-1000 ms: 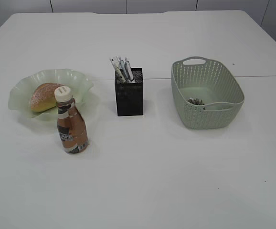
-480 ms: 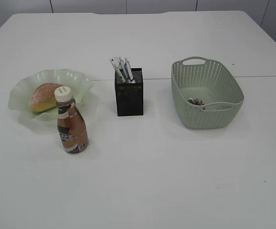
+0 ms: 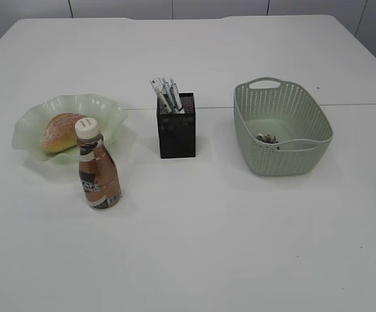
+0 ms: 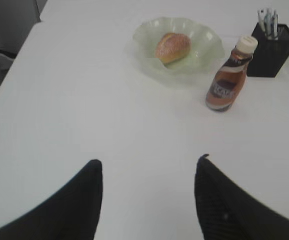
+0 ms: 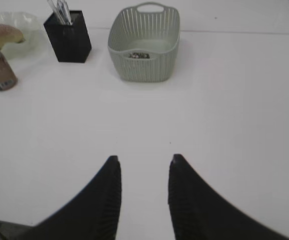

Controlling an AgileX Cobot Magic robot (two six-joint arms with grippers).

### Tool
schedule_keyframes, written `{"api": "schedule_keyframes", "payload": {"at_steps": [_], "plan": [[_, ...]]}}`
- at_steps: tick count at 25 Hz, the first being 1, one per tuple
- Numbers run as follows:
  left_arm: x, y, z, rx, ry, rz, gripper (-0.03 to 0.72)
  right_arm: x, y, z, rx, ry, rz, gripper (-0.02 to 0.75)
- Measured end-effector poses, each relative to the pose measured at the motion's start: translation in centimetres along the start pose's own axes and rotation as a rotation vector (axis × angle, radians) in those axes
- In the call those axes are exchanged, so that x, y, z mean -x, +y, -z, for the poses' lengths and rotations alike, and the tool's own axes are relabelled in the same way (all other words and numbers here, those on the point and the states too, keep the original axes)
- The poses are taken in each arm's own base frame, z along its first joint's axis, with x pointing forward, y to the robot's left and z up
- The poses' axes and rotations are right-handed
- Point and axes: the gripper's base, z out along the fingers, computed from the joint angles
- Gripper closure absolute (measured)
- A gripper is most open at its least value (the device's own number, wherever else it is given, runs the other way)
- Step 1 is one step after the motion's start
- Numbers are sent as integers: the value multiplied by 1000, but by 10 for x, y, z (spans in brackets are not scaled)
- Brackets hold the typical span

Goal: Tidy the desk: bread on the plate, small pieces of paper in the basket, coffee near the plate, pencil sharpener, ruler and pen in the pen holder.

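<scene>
A white desk (image 3: 240,247) fills the view under soft, even light. Behind the desk's far edge stands a pale panelled wall (image 3: 120,8) with vertical seams.

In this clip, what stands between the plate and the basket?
The black mesh pen holder, with pens in it, stands between the plate and the basket; bare table either side. The exterior view shows it best.

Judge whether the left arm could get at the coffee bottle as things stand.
Probably yes. In the left wrist view the tool is open and empty, bare table lies ahead, and the bottle stands upright in front of the plate, unblocked.
</scene>
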Motion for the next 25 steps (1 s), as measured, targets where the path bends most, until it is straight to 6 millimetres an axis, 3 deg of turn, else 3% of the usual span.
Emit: {"api": "schedule_keyframes", "payload": {"at_steps": [7, 15, 25], "plan": [[-9, -2, -24, -22, 23, 3, 255, -24, -1, -36, 2, 153, -6, 433], [-20, -3, -49, -30, 46, 0, 255, -27, -6, -41, -44, 153, 12, 372], [-20, -5, -49, -60, 40, -50, 255, -25, -8, -50, -69, 99, 26, 371]]}}
